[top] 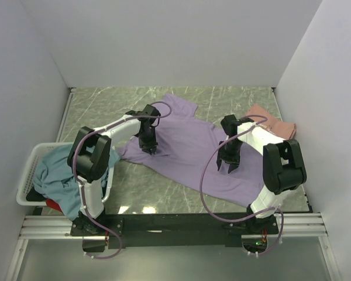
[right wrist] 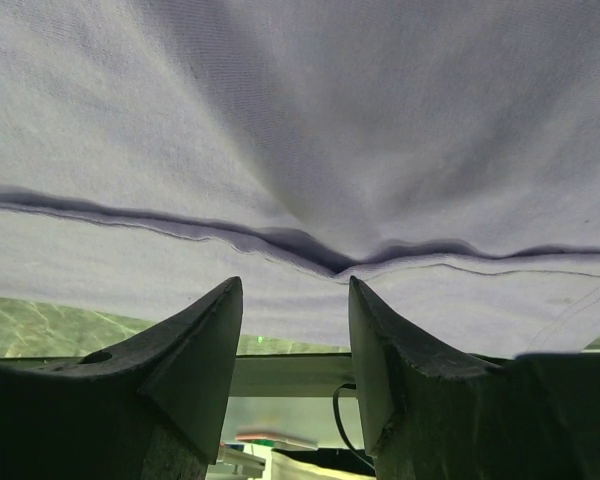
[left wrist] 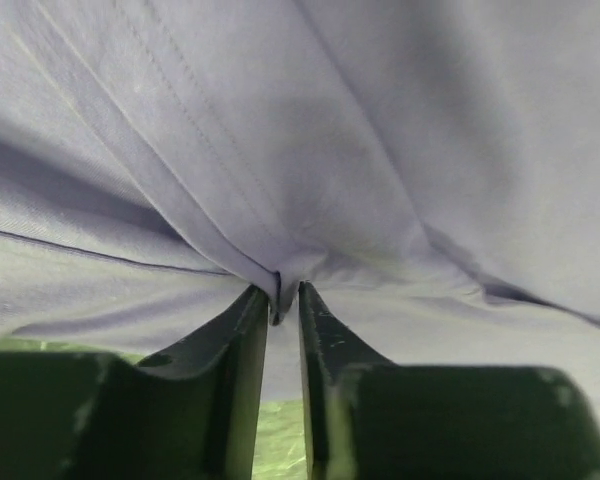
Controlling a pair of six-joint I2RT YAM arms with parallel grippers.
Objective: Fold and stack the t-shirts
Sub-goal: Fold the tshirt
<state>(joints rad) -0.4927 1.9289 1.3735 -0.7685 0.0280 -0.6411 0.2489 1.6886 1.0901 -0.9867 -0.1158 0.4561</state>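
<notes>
A lavender-purple t-shirt lies spread across the middle of the green marble table. My left gripper is down on the shirt's left part. In the left wrist view the lavender cloth fills the frame, and my left gripper has its narrow jaws pinching a small fold with a seam in it. My right gripper hangs over the shirt's right part. In the right wrist view its fingers stand apart just short of a hem ridge of the lavender cloth, with nothing between them.
A salmon-pink t-shirt lies bunched at the back right by the wall. At the left, a white slatted basket holds a teal-blue t-shirt spilling over its rim and a red t-shirt beneath. White walls enclose three sides of the table.
</notes>
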